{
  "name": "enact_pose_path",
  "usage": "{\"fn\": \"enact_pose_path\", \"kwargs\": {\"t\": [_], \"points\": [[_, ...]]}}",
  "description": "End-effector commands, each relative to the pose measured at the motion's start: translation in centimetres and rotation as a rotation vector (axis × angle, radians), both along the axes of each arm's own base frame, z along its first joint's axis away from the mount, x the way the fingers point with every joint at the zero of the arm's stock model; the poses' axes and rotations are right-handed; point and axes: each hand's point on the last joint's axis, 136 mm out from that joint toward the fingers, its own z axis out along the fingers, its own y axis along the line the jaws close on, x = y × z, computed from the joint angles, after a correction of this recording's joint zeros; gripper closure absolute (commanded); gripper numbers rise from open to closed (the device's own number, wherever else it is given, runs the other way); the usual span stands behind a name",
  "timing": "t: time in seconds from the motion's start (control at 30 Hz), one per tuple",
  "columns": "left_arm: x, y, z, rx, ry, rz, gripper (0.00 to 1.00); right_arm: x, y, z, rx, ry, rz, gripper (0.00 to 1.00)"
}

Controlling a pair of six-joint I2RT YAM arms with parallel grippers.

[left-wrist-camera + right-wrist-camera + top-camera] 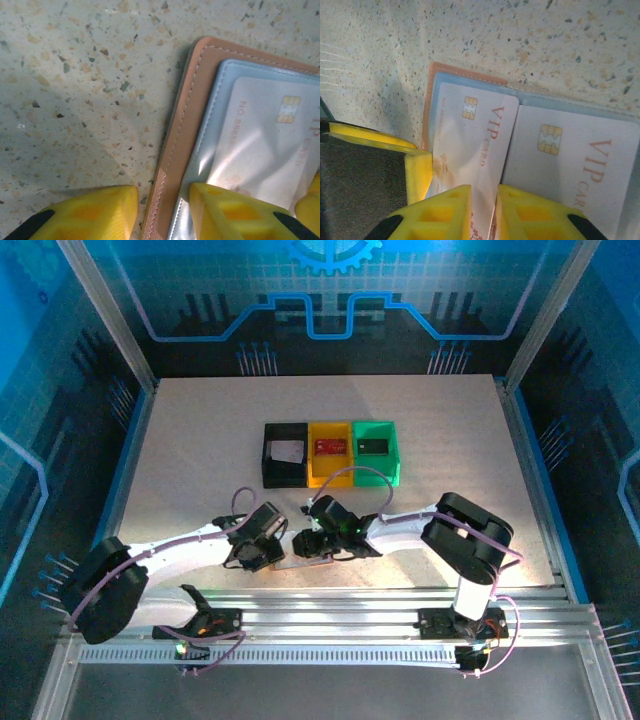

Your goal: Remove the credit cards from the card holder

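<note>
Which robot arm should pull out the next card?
Right. The right claw is about to pinch the tilted white card that sticks out of the card holder. The left claw straddles the holder's edge and seems to be steadying it.

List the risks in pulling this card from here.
1. The right gripper is about to pinch the tilted card only near its edge, so the card may slip free.
2. The left gripper has just one finger on the card holder, so the holder might drag along with the card.
3. The second card lies right beside the tilted one and could be nudged.
</note>
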Motion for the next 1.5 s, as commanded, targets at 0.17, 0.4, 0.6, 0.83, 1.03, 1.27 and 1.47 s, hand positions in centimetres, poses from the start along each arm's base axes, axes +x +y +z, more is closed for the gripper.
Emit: {"fn": "enact_pose_path", "kwargs": {"t": [0.17,0.4,0.6,0.83,1.03,1.27,1.47], "points": [[-1.2,-2.4,-4.4,-0.123,0.016,-0.067,0.65,-1.9,1.2,-0.5,0.109,0.032,0.074,0.82],[-1.2,-2.4,-4.3,-0.124,0.015,-0.067,0.65,-2.1,1.5,0.3,0.146,0.023,0.087,0.89],[-1.0,-2.6,-4.0,-0.125,0.007,-0.070,0.65,-2.5,1.7,0.7,0.178,0.024,0.104,0.87],[-0.9,-2.7,-3.9,-0.125,0.006,-0.071,0.64,-2.8,2.0,1.3,0.206,0.022,0.123,0.84],[-0.8,-2.7,-3.8,-0.127,0.004,-0.071,0.64,-3.2,2.2,1.3,0.207,0.022,0.141,0.88],[-0.7,-2.8,-3.6,-0.126,0.001,-0.075,0.64,-3.4,2.4,1.6,0.215,0.016,0.151,0.96],[-0.6,-2.8,-3.4,-0.121,-0.003,-0.077,0.64,-3.2,1.9,2.0,0.206,-0.005,0.136,1.00]]}}
